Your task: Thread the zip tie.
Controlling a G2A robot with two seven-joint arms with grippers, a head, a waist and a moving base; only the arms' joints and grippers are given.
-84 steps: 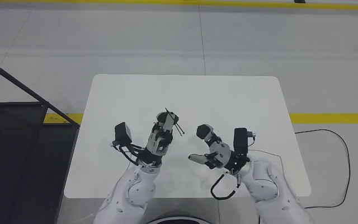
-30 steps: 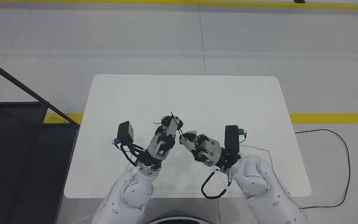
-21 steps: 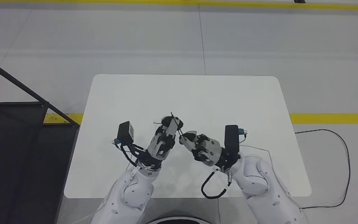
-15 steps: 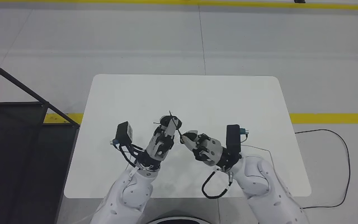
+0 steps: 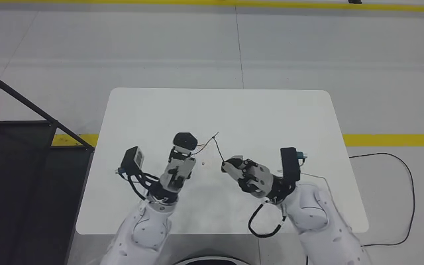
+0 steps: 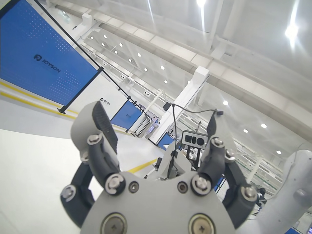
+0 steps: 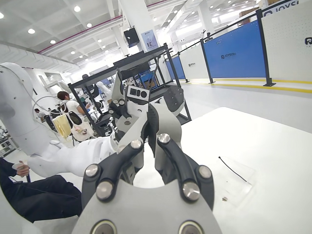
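- A moment ago the two grippers met near the middle of the worktop [image 5: 285, 119], with the left one holding the zip tie [image 6: 172, 125].
- The left gripper [image 6: 154, 115] has since let go and drawn back toward 8 o'clock. Its jaws now stand wide apart.
- The right gripper [image 7: 149, 122], at 3 o'clock of the left one, is clenched on the tie's lower part.
- From that grip the tie rises toward 12 o'clock, then bends over toward 9 o'clock. Its far end is just beside one left fingertip [image 6: 211, 122]; I cannot tell whether they touch.
- This looks like a handover. The tie appears to have a short tail sticking out past a head at the bend, so it is probably already threaded.
- A clear flat sleeve [image 7: 240, 183] lies on the worktop near the right gripper, with a second tie [image 7: 234, 170] on or in it; I cannot tell which.
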